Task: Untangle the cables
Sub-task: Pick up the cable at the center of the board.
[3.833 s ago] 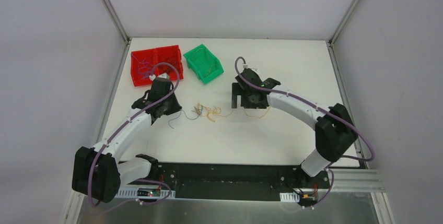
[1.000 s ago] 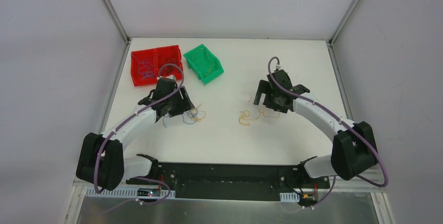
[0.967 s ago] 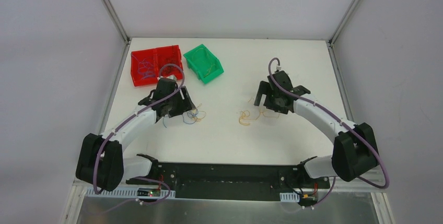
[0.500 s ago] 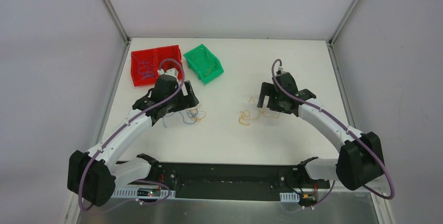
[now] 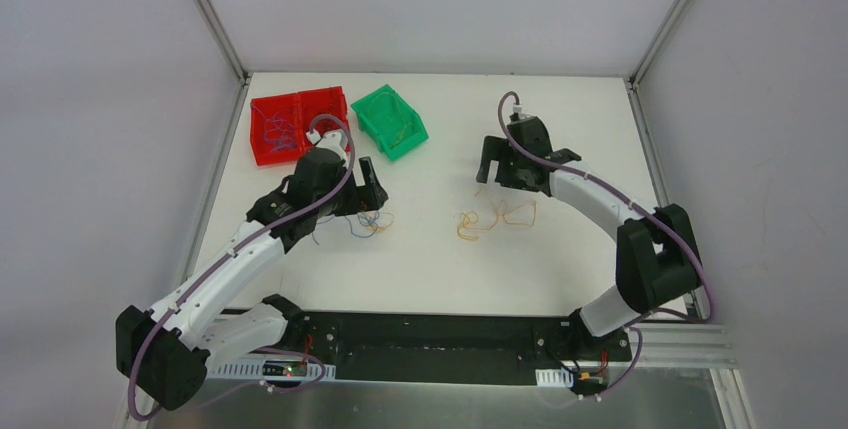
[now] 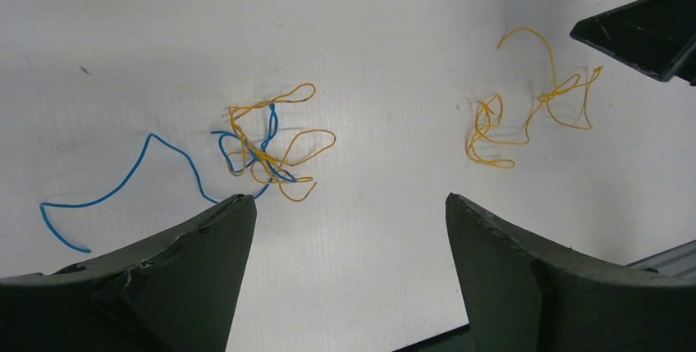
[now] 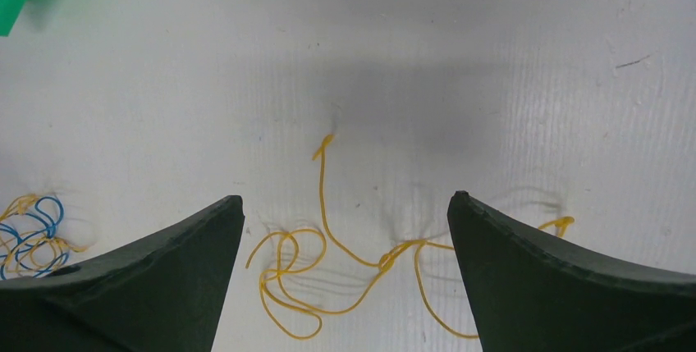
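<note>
Red bin point(image 5: 296, 95): sat at the far left of the white table point(image 5: 430, 269), with thin blue and purple strands lying inside it.
Left gripper point(image 6: 349, 200): hung above the table just right of the red bin, jaws wide apart, nothing between them. It touched no wire in the wrist view.
Blue tail point(image 6: 123, 180): one loose blue strand ran left out of the clump, flat on the table, its free end near the left finger in the wrist view.
Blue-and-yellow clump point(image 6: 267, 151): small knot of blue and yellow-orange loops, flat on the table just ahead of the left finger, below the left gripper in the top view point(image 5: 372, 219).
Green bin point(image 5: 362, 107): sat tilted just right of the red bin, apart from it, with a yellow strand inside.
Yellow strand point(image 7: 386, 260): yellow-orange wire only, lying loose mid-table, well apart from the clump. Loops at its left end, a small knot in the middle, one end pointing toward the far edge.
Right gripper point(image 7: 345, 200): hung over the far side of the yellow strand, jaws fully apart, empty, clear of the wire.
</note>
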`<state>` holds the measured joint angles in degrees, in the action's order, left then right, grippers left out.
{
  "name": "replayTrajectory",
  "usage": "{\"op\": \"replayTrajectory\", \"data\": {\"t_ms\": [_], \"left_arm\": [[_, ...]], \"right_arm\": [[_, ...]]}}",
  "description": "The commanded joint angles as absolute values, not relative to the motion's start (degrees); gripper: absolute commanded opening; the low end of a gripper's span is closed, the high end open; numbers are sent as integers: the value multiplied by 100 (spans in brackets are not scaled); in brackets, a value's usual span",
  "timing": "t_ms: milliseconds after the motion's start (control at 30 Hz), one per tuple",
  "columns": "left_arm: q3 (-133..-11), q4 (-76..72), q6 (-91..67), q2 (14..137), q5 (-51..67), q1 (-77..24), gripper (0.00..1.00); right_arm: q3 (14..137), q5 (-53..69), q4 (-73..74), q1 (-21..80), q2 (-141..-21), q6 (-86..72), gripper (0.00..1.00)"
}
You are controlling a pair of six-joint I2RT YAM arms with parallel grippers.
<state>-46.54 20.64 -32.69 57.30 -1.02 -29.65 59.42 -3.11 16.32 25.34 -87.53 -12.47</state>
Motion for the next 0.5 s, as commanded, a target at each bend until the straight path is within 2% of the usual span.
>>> {"op": "replayTrajectory", "data": {"t_ms": [0,200,467], "left_arm": [[-4770,2181,-3117,5485,-206,-3005,88],[-4770,2252,-3120,5417,-171,-3006,88],[-4762,2290,-3089,5383,-199,-3006,88]], "right_arm": [[6338,-94,1283,2462,-9238,-1110,99],[6419,880,1690,2463,-9525,-1305,98],[5509,1328,2058,2549,-8774,-1347,97]]}}
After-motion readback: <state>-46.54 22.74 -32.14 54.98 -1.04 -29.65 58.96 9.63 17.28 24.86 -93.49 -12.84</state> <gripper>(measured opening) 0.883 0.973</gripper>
